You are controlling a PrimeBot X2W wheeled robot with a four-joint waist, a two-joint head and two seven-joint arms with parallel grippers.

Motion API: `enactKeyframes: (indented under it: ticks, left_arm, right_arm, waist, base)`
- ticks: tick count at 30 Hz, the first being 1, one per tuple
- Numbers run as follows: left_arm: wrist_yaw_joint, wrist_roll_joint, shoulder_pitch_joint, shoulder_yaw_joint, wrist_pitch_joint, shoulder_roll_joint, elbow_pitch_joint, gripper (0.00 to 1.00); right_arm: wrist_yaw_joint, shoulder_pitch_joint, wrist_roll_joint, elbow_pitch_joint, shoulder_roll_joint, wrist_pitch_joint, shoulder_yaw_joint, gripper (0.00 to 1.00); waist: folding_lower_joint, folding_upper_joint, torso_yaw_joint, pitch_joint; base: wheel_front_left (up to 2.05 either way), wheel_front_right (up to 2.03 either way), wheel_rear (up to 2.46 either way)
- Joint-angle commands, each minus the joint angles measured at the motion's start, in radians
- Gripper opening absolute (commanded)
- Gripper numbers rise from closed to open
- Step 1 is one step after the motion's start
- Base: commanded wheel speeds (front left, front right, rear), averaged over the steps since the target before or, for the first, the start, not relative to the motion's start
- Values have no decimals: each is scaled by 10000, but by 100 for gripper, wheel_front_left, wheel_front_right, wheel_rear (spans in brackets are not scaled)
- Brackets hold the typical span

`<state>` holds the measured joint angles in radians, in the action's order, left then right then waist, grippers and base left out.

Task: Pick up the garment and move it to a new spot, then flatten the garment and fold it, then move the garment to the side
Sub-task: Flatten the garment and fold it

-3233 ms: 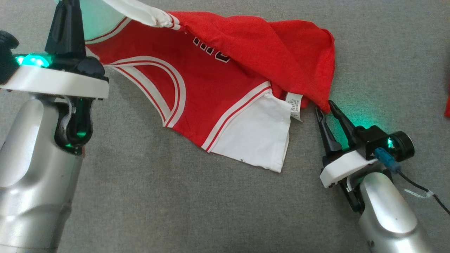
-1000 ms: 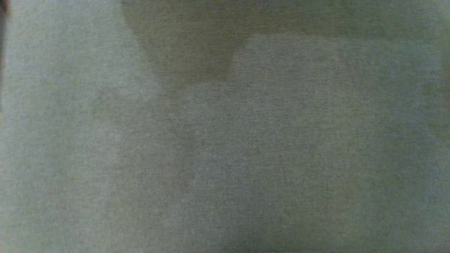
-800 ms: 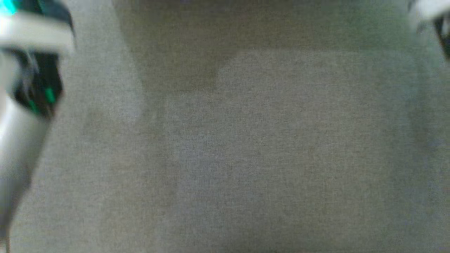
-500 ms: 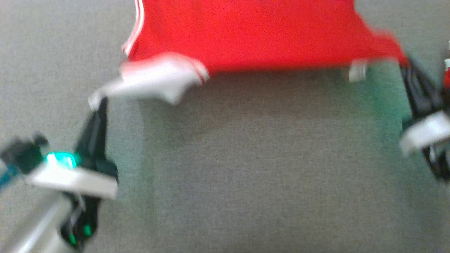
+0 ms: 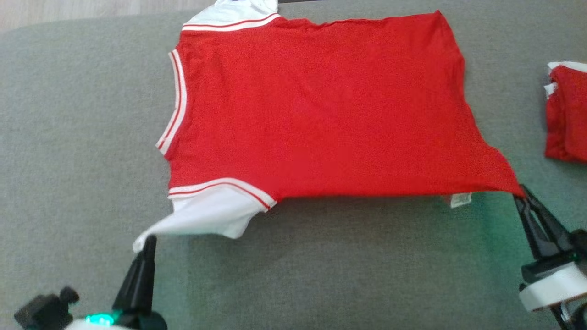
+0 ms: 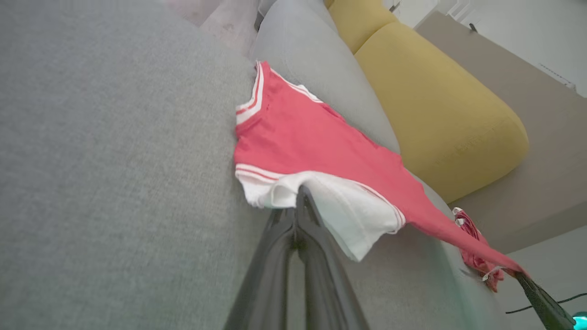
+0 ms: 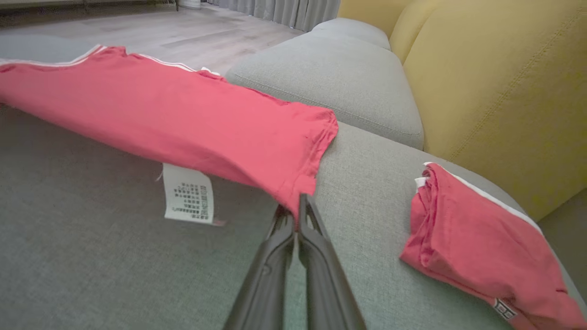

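The garment (image 5: 321, 114) is a red shirt with white sleeves and striped trim, spread wide over the grey cushion (image 5: 321, 266), its near edge raised between my two grippers. My left gripper (image 5: 147, 240) is shut on the tip of the near white sleeve (image 5: 206, 220); the left wrist view shows the garment (image 6: 312, 151) with that gripper (image 6: 300, 195) pinching the sleeve. My right gripper (image 5: 520, 190) is shut on the garment's near hem corner. In the right wrist view the gripper (image 7: 296, 215) holds that red corner of the garment (image 7: 183, 119), beside a white care label (image 7: 188, 193).
A second red garment (image 5: 566, 119), folded, lies at the right edge of the cushion, also seen folded (image 7: 477, 238) in the right wrist view. A yellow backrest (image 7: 495, 87) and a grey cushion (image 7: 330, 78) stand beyond. Bare floor (image 5: 69, 11) shows at the top left.
The head view swung across bare cushion and back. The garment, crumpled and bunched 3.2 s ago, is now stretched out plain-side up, both grippers holding its near corners and drawn toward me.
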<state>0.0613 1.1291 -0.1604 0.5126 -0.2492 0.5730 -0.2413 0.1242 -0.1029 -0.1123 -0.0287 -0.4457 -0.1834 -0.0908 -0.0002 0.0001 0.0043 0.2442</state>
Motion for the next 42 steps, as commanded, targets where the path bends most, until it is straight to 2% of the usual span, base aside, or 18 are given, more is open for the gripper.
enactKeyframes:
  ticks: [1, 8, 17, 23, 27, 28, 29, 30, 31, 38, 42]
  left_arm:
    - [-39, -32, 633, -474, -122, 120, -250, 0]
    - [-641, -441, 3262, -458, -66, -635, 888, 0]
    - [-1567, -1172, 6502, -95, -53, -1477, 3353, 0]
    - [-1810, -2157, 7829, -176, -114, -1767, 4706, 0]
    - [-1875, -3258, 8177, -669, -121, -2159, 5061, 0]
    - [-1885, -3512, 8178, -820, -122, -2285, 5101, 2]
    - [-1892, -3765, 8157, -997, -123, -2413, 5119, 27]
    - [-1897, -4041, 8113, -1167, -123, -2535, 5128, 78]
    - [-1901, -4267, 8042, -1340, -123, -2671, 5133, 100]
    - [-1911, -6246, 6777, -2614, -124, -3397, 4641, 100]
    - [-1915, -7133, 5796, -2568, -125, -3696, 4663, 100]
  right_arm:
    - [65, 164, -189, 383, -222, 53, 61, 0]
    - [65, 1132, -492, 211, -129, 527, 87, 0]
    - [65, 3362, -462, -1064, -163, 919, -297, 0]
    - [65, 4613, -284, -2071, 177, 633, -573, 0]
    - [65, 5153, -69, -2698, 533, 173, -742, 0]
    - [65, 5270, -6, -2831, 624, 7, -728, 33]
    - [65, 5373, 60, -2967, 720, -130, -690, 100]
    - [65, 5459, 142, -3086, 809, -257, -636, 100]
    - [65, 5527, 248, -3182, 882, -372, -567, 100]
    - [65, 5465, 1162, -2754, 1622, -772, 534, 100]
    - [65, 4947, 1441, -2154, 2090, -779, 748, 100]
  waist:
    - [2, -1, 51, 25]
    - [2, -1, 195, 469]
    - [2, -1, 131, 1344]
    - [2, -1, 97, 1792]
    - [2, -1, 90, 2021]
    - [2, -1, 87, 2073]
    - [2, -1, 88, 2123]
    - [2, -1, 91, 2162]
    - [2, -1, 98, 2197]
    - [2, -1, 98, 2204]
    - [2, -1, 71, 2069]
  base:
    - [0, 0, 0]
    - [0, 0, 0]
    - [0, 0, 0]
    - [0, 0, 0]
    - [0, 0, 0]
    - [0, 0, 0]
    - [0, 0, 0]
    - [0, 0, 0]
    - [0, 0, 0]
    - [0, 0, 0]
    - [0, 0, 0]
